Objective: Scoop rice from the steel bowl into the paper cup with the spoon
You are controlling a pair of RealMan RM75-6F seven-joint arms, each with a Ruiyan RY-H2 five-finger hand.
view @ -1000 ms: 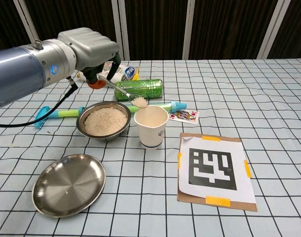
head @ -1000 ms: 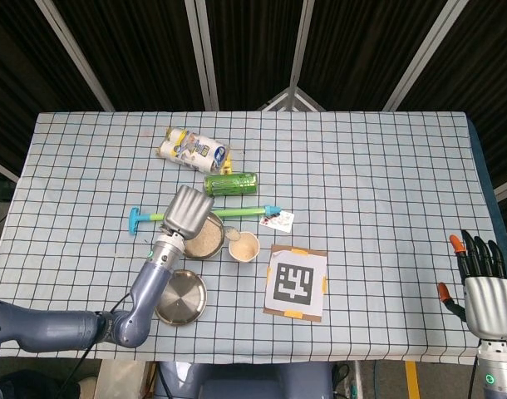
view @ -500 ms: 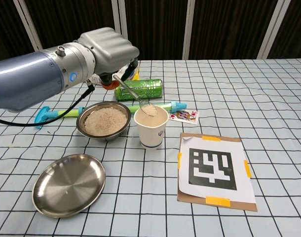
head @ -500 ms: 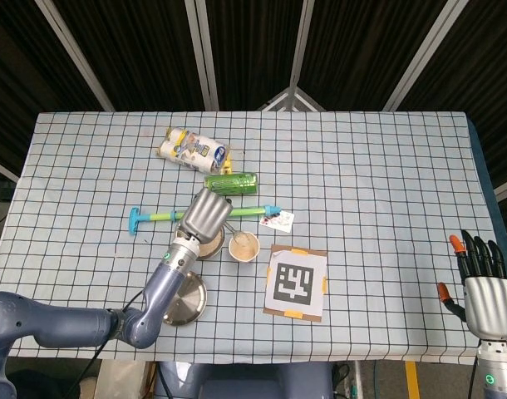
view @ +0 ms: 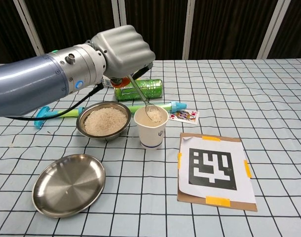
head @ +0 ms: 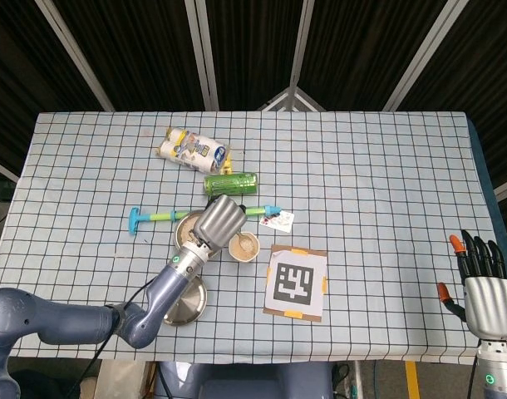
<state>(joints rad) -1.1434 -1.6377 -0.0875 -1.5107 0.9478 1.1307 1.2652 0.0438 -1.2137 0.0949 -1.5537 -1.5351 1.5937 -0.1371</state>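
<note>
My left hand (view: 125,49) (head: 219,220) grips the handle of a metal spoon (view: 142,98), which slants down into the mouth of the white paper cup (view: 151,127) (head: 243,246). The spoon's bowl sits tipped inside the cup with rice on it. Just left of the cup stands the steel bowl (view: 103,121) (head: 187,227), full of white rice; in the head view my hand hides most of it. My right hand (head: 481,287) hangs off the table's front right corner, fingers straight and apart, holding nothing.
An empty steel plate (view: 68,183) lies at the front left. Behind the bowl are a green can (view: 138,89), a blue-green tube (head: 150,218), a playing card (view: 183,115) and a snack packet (head: 192,150). A marker board (view: 213,169) lies right of the cup.
My left hand has moved right from above the steel bowl and tilted, carrying the loaded spoon over the cup and dipping its bowl inside. The right hand has not moved.
</note>
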